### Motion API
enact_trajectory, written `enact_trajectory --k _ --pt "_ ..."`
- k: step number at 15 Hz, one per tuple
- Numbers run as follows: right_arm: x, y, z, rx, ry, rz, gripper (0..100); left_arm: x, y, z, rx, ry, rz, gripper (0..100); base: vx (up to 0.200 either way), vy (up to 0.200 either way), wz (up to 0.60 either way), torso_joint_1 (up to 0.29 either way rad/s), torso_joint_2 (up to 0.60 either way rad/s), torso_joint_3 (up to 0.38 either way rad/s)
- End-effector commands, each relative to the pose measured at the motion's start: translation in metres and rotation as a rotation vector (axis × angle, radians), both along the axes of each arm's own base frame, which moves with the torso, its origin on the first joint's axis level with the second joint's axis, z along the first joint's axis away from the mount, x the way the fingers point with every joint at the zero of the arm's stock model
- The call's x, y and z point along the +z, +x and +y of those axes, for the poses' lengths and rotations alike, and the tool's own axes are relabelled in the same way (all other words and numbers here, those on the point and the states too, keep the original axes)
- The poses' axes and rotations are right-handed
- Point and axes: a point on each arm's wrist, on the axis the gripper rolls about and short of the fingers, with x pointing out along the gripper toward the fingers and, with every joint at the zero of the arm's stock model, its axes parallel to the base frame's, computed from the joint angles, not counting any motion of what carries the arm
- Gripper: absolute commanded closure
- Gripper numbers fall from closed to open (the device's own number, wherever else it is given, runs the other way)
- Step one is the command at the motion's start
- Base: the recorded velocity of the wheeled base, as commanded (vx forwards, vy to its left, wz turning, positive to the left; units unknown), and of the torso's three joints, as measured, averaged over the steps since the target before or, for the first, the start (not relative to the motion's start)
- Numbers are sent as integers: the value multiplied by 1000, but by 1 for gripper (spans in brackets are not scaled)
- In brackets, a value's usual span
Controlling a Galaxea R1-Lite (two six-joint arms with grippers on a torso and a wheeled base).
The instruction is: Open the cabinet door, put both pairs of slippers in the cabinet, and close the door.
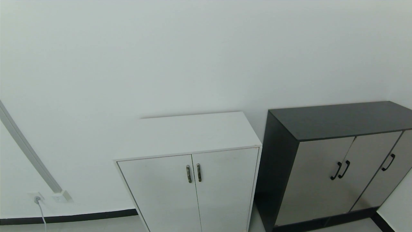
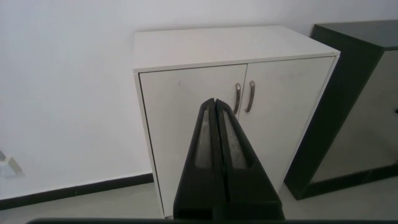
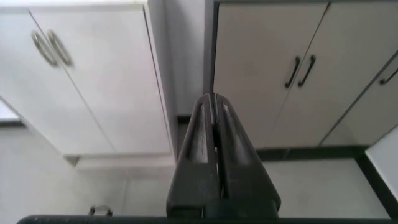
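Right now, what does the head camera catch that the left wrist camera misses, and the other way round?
The head view adds a slanted strip running down the wall and a plug with its cable low on the left. The left wrist view adds the left claw, shut, held in front of the white cabinet. Both share that white cabinet with its two doors closed, its paired metal handles, and the black cabinet standing beside it.

The robot's left tool points forward, its two dark fingers pressed flat together and holding nothing. The right tool is likewise clamped tip to tip and empty, angled downward.
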Motion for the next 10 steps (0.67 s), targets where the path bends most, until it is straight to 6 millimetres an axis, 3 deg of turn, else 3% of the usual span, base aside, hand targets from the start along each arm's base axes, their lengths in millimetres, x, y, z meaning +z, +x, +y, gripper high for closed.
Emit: enact_trajectory --k 1,10 --pt "-1 -9 0 -24 25 -114 100 0 0 0 0 0 1 100 0 0 0 0 0 0" --pt "-2 -14 -2 -170 110 -186 100 0 0 0 9 1 -1 100 0 0 0 0 0 0"
